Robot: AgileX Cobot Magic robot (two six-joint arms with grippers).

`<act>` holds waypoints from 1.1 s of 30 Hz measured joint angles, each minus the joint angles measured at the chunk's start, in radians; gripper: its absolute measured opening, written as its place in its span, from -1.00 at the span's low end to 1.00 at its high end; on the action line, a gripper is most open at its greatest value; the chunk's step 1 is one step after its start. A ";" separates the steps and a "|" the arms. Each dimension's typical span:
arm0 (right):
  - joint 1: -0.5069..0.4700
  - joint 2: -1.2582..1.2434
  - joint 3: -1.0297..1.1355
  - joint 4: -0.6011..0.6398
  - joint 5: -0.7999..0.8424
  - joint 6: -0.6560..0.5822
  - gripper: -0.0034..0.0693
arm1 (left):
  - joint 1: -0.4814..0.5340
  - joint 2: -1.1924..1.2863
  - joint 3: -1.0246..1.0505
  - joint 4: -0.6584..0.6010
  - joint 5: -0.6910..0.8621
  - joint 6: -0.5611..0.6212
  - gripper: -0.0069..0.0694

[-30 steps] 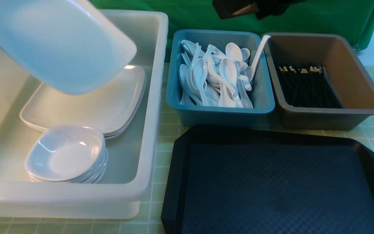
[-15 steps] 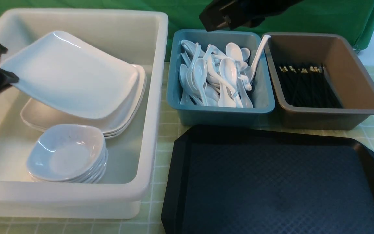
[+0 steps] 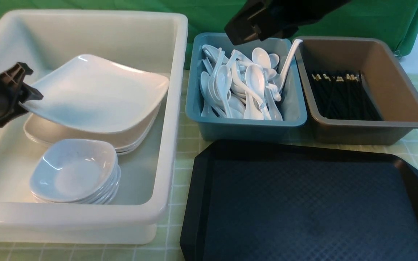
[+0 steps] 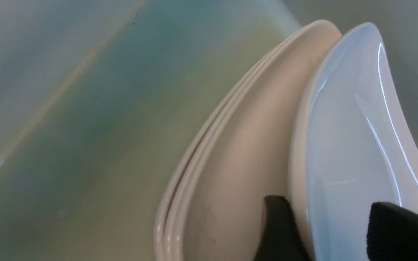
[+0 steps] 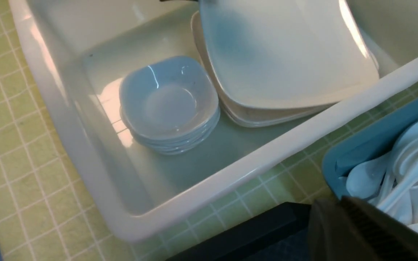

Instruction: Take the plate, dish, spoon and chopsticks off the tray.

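Left hand [image 3: 34, 84] straddles plate [image 3: 96, 94] rim, grip unclear | right hand [image 3: 245, 34] closed

Containers on the counter [image 3: 180, 152]: 3.
- one white tub [image 3: 67, 217]
- one teal bin [image 3: 249, 130]
- one grey-brown tub [image 3: 368, 135]

Trays: 1, the black tray [image 3: 303, 203].

Large square plates: 1 tilted plate [image 3: 96, 94] on top, plus a flat stack [image 3: 42, 132] beneath it showing three rims; 4 in total.

Small deep dishes [image 3: 73, 174]: 1 stack, four or five rims showing, exact count uncertain.

Spoons [image 3: 254, 83]: 1 tangled heap, well over a dozen, not countable singly.

Chopsticks [image 3: 343, 98]: 1 dense bundle, single sticks not resolvable.
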 joint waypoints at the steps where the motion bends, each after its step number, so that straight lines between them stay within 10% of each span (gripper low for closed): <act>1: 0.002 0.000 -0.001 0.000 0.000 0.001 -0.85 | 0.003 -0.003 0.000 0.044 -0.010 -0.034 0.18; 12: 0.017 0.000 -0.029 -0.001 0.017 0.006 -0.85 | 0.007 -0.132 0.000 0.462 0.006 -0.301 0.20; 18: 0.017 0.000 -0.109 -0.043 0.011 0.040 -0.85 | -0.031 -0.311 -0.001 0.485 0.185 -0.131 -0.50; 22: 0.017 -0.023 -0.172 -0.248 0.026 0.163 -0.85 | -0.133 -0.505 -0.001 0.476 0.319 -0.004 -0.82; 33: 0.017 -0.387 -0.123 -0.714 0.105 0.487 -0.85 | -0.296 -0.970 -0.002 0.453 0.462 0.024 -0.86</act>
